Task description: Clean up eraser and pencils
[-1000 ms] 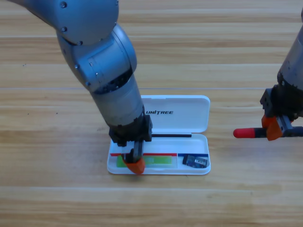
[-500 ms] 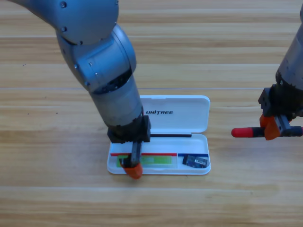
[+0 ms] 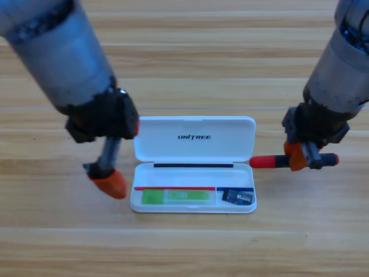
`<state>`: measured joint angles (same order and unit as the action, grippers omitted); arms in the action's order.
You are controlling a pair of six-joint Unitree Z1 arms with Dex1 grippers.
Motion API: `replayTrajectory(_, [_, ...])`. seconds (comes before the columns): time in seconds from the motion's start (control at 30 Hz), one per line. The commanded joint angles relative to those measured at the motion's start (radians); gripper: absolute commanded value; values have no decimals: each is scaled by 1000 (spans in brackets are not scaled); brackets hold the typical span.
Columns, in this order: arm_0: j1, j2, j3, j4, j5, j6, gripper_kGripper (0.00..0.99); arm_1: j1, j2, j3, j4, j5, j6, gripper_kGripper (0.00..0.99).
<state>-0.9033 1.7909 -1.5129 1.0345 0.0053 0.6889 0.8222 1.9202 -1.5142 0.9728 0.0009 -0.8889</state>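
On the wooden tabletop (image 3: pixel 190 57) lies a white case (image 3: pixel 195 199), open, its lid (image 3: pixel 195 138) folded back and lying flat behind the tray. The lid bears the word "UNITREE" in dark capitals near its middle. In the long left compartment of the tray lies the green pencil (image 3: pixel 176 196), flat and lengthwise, its bright green part to the left and its pale translucent cap to the right. In the small right compartment sits the eraser (image 3: pixel 238 197), a dark block with a pale label; whatever is printed on that label is too small to read.

The left pincer (image 3: pixel 109 182) hangs just beside the case's left end, clear of the tray, pointing down, with nothing seen in it. One orange tip shows in full, and a sliver of the other; its jaws are apart.

The right pincer (image 3: pixel 298 157) is to the right of the case, level with the lid's lower edge. Its orange jaws are closed around the red-capped pencil (image 3: pixel 271 161), held level, the red cap pointing left with its tip just at the case's right edge, the black barrel sticking out to the right of the jaws.
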Motion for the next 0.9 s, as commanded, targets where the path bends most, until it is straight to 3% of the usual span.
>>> replayTrajectory(0.03, [34,-85,23,47,-10,18,990,75,117,-60,27,8,25,0])
replayTrajectory(0.3, [57,-176,65,59,-15,27,990,98,204,-155,35,7,48,0])
replayTrajectory(0.6, [225,-231,79,47,-62,101,990,120,292,-299,90,2,76,0])
replayTrajectory(0.9, [319,-209,126,-51,-120,90,990,153,364,-468,202,-6,126,0])
